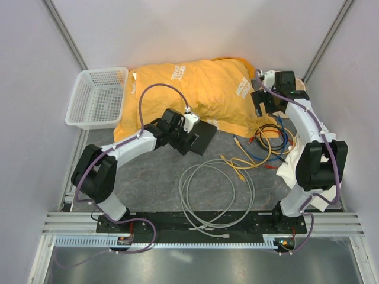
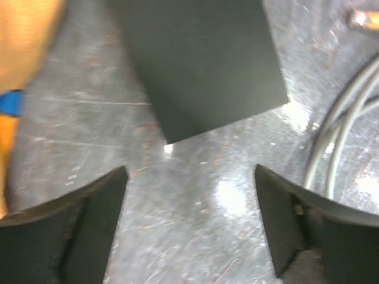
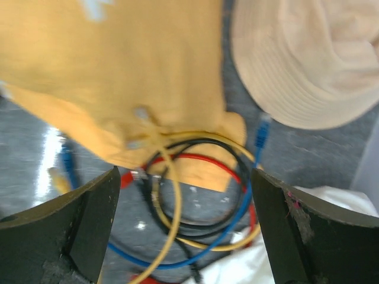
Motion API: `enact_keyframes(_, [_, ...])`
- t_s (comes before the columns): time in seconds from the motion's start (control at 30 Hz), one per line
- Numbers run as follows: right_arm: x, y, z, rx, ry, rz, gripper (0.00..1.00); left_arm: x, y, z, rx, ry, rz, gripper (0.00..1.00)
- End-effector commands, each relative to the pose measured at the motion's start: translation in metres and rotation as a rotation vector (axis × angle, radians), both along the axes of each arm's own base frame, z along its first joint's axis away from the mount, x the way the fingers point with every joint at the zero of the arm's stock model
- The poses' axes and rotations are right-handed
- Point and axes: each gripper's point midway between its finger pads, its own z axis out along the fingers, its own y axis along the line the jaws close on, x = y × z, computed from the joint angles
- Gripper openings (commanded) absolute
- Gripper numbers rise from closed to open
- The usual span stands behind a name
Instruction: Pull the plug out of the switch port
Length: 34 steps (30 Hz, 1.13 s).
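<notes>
A grey stone-look tabletop (image 1: 154,183) carries everything. A crumpled orange cloth bag (image 1: 189,89) fills the far edge, with a white plastic mesh basket (image 1: 98,97) in the far left corner. A looped grey network cable (image 1: 216,189) lies loose toward the near edge. The flat black switch box (image 1: 200,137) sits mid-tabletop, just left of centre; no plug can be seen in it, so the unplugging looks done. A tangle of yellow, blue, red and black cables (image 1: 272,142) rests by the right edge. The left pincer (image 2: 189,171) hangs just short of the switch, spread wide and gripping nothing. The right pincer (image 3: 185,171) hovers over the tangle, likewise spread and empty.
</notes>
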Motion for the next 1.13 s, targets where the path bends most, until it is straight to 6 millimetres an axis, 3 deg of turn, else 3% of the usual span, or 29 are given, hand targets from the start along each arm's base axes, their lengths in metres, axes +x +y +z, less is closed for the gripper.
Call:
enact_keyframes(0.0, [0.003, 0.044, 0.046, 0.109, -0.110, 0.029, 0.98, 0.035, 0.019, 0.063, -0.053, -0.147, 0.104, 0.99])
enact_keyframes(0.2, [0.014, 0.068, 0.074, 0.163, -0.168, 0.070, 0.98, 0.049, 0.027, 0.124, -0.173, -0.219, 0.135, 0.99])
enact_keyframes(0.23, [0.015, 0.073, 0.076, 0.173, -0.171, 0.074, 0.98, 0.048, 0.026, 0.143, -0.203, -0.252, 0.124, 0.99])
enact_keyframes(0.37, [0.019, 0.084, 0.082, 0.176, -0.182, 0.101, 0.98, 0.051, 0.030, 0.179, -0.251, -0.358, 0.144, 0.99])
enact_keyframes(0.47, [0.018, 0.090, 0.078, 0.179, -0.176, 0.113, 0.98, 0.053, 0.038, 0.189, -0.269, -0.395, 0.212, 0.99])
enact_keyframes(0.67, [0.016, 0.098, 0.071, 0.177, -0.163, 0.126, 0.98, 0.052, 0.050, 0.177, -0.256, -0.379, 0.286, 0.99])
enact_keyframes(1.1, [0.009, 0.106, 0.056, 0.172, -0.128, 0.152, 0.98, 0.045, 0.040, 0.144, -0.267, -0.284, 0.257, 0.99])
